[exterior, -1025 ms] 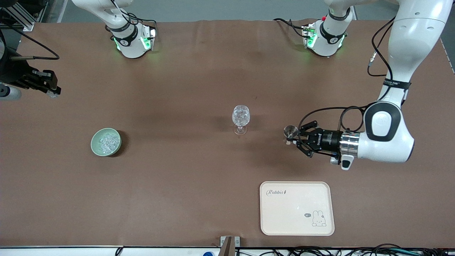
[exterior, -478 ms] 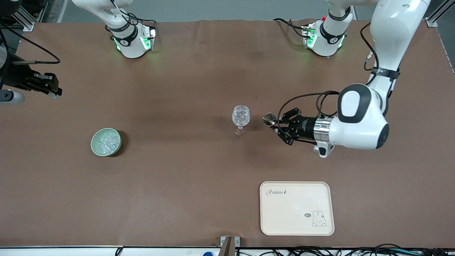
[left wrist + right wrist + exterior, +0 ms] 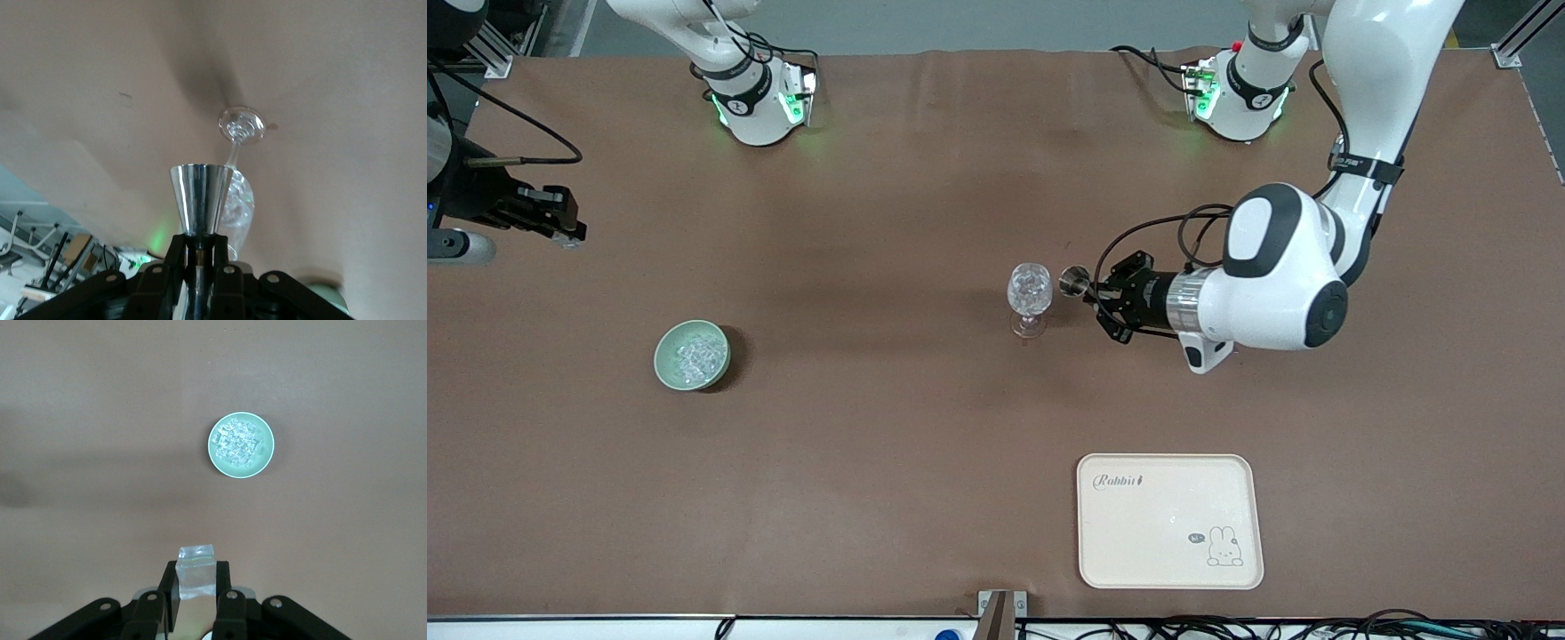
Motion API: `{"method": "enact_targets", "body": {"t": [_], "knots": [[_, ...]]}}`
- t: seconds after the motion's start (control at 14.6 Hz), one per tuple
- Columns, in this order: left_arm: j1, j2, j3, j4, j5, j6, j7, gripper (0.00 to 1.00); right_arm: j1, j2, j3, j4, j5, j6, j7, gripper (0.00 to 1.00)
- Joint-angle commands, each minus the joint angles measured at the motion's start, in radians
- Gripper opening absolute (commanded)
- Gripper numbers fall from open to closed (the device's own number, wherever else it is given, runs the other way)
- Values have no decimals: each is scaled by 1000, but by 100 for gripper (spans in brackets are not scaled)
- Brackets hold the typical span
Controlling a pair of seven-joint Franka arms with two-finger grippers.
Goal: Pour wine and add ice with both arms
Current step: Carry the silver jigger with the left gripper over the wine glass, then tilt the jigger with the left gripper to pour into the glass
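A stemmed glass [image 3: 1030, 293] stands mid-table with glinting clear ice chunks in its bowl. My left gripper [image 3: 1096, 292] is shut on a small steel measuring cup [image 3: 1073, 283], held level right beside the glass's bowl. In the left wrist view the cup [image 3: 200, 197] sits between the gripper's [image 3: 199, 243] fingers, with the glass [image 3: 239, 203] just past it. My right gripper [image 3: 565, 233] hangs over the table's edge at the right arm's end. It [image 3: 197, 568] is shut on a clear ice cube [image 3: 195, 577]. More ice [image 3: 694, 353] fills a green bowl [image 3: 665, 373].
A cream tray [image 3: 1170, 521] with a rabbit drawing lies nearer the front camera than the glass, toward the left arm's end. The green bowl [image 3: 267, 457] also shows in the right wrist view, apart from the right gripper. Brown cloth covers the table.
My left arm has carried the measuring cup toward the glass, from well apart to right beside its bowl. My right gripper has drifted slightly, still holding the cube.
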Motion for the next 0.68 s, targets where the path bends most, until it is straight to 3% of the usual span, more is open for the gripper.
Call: {"method": "enact_targets", "body": {"t": [0.0,0.62], "knots": [[-28,-29,5,-27,51,20,-43,1,-11,-12,6,-18,-1,9,-13,2],[-92,-23,5,-23,191,20,-159,1,2,-9,7,-16,-1,28,3,2]]}}
